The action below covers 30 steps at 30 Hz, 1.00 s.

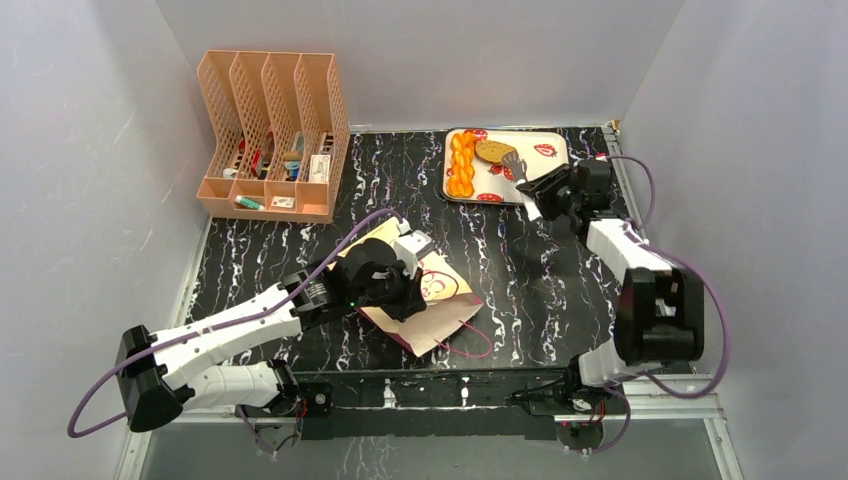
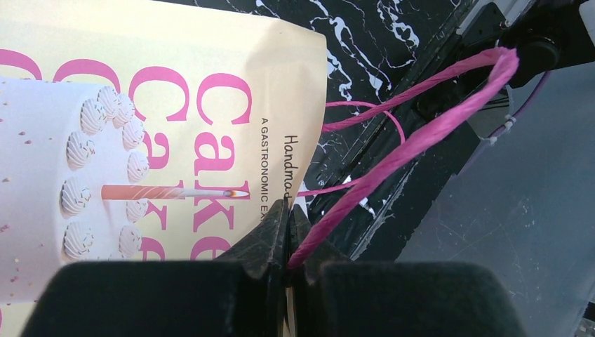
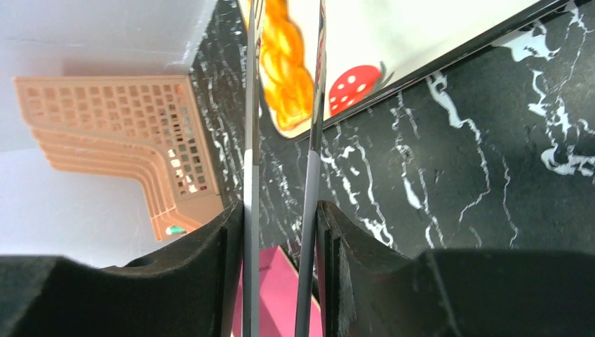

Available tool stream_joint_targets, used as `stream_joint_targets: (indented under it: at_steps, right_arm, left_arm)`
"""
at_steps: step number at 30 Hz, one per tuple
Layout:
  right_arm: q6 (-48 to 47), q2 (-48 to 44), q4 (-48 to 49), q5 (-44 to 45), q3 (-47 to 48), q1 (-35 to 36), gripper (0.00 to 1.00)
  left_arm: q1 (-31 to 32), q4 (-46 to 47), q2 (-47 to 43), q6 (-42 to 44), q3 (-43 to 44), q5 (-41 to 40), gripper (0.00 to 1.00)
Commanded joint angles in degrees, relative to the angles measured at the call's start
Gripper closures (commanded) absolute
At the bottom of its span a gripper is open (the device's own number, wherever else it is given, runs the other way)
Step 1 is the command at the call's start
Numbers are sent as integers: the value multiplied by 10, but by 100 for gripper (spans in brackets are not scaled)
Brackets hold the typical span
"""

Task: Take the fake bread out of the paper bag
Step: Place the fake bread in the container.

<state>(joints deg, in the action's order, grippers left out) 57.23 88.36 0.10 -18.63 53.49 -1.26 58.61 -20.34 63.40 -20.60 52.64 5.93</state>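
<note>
- The paper bag (image 1: pixel 440 290) lies on its side on the table (image 1: pixel 530 270), print side up and mouth open.
- The left pincer (image 2: pixel 289 242), over the bag, is squeezed tight on the bag's pink cord handle (image 2: pixel 421 137), with no gap between its pads.
- Beyond the bag and off to its right sits a tray (image 1: pixel 520 138) with two pieces of fake bread on it: a braided loaf (image 1: pixel 461 165) and a brownish piece (image 1: pixel 494 151).
- The right pincer (image 3: pixel 281 225), well away from the bag and beside that tray, is clamped around metal tongs (image 3: pixel 250 140) that reach over the tray. I see nothing held in them.
- I'd say a drop-off at the tray is the step in hand. Whether any bread is inside the bag, I can't tell.
- Next, I reckon, the handle wants holding up to keep the bag's mouth open. The tongs must then come across and slip in without tearing the paper.
</note>
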Motion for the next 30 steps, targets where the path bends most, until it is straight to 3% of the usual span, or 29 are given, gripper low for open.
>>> stream_joint_targets:
  at_steps: [1,11,23,30]
  right_arm:
    - [-33,-106,-21,-12,-19,-1,65]
    - [-37,-276,-131,-25,-82,27,70]
    - [-71,-475,-336,-10,-77,66,72]
    - [-113,-533,-468,-47,-44,66,72]
  left_arm:
    - [-1,30,-5,-3,-13,0,100]
    - [-2,64,15,-19,-17,-2,100]
    - [-27,75,30,-11,7,-10,100]
    - [-46,100,50,-17,20,-15,100]
